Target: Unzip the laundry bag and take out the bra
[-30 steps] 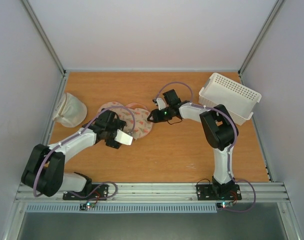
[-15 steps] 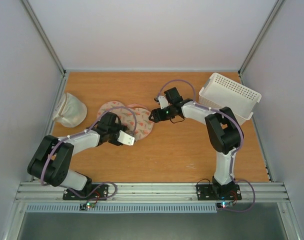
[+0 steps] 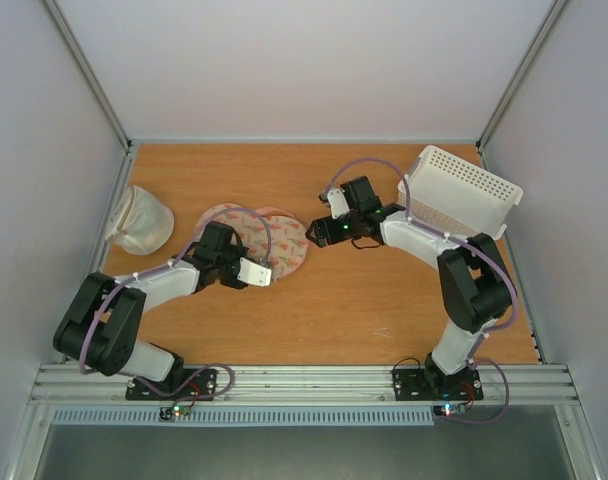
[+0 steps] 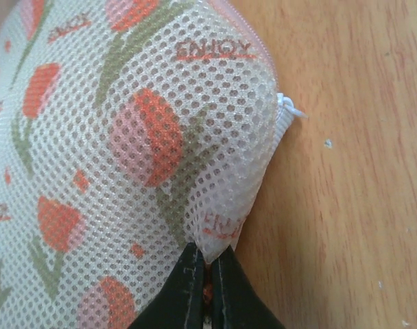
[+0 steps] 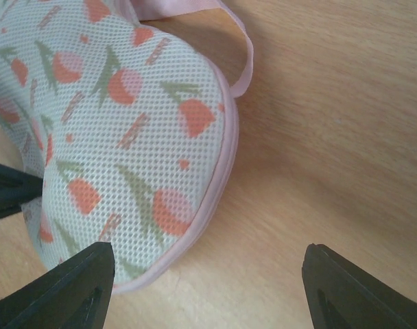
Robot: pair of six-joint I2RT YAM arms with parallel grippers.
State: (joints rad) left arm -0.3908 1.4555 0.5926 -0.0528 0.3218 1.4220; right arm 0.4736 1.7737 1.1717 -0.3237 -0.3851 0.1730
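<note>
I'm seeing white perforated basket (image 3: pixel 462 190) sitting skewed at far right corner of wooden table (image 3: pixel 374 315). I'm seeing off-white mesh sack (image 3: pixel 141 220) lying slumped at table's left edge, well apart from basket.

A robotics lab cell: plain white wall panels (image 3: pixel 284 70), aluminium frame posts (image 3: pixel 89 72), an orange-brown wooden tabletop (image 3: pixel 314 320), and two black-and-white jointed arms (image 3: pixel 154 284) bolted to a grooved metal rail (image 3: pixel 304 378) at its near edge.
</note>
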